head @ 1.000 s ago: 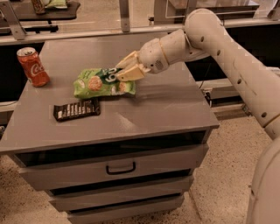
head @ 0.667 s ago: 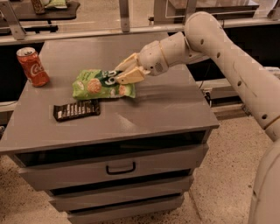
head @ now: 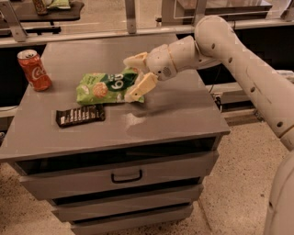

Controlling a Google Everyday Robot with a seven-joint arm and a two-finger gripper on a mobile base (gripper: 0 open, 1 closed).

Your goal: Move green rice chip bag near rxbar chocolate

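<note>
The green rice chip bag (head: 104, 87) lies on the grey table (head: 174, 114), left of centre. The rxbar chocolate (head: 80, 115), a dark bar with white lettering, lies just in front of the bag's left half, touching or nearly touching it. My gripper (head: 134, 75) is at the bag's right end. It is open, with one finger (head: 132, 60) behind the bag's end and the other (head: 140, 87) in front of it. The bag rests on the table rather than hanging from the gripper.
A red soda can (head: 35, 69) stands at the table's far left. The table has drawers (head: 126, 176) below its front edge. A rail and another table with items (head: 46, 7) lie behind.
The gripper's fingers have spread apart at the bag's right end and let go of it. The bag, the bar and the can have stayed about where they were.
</note>
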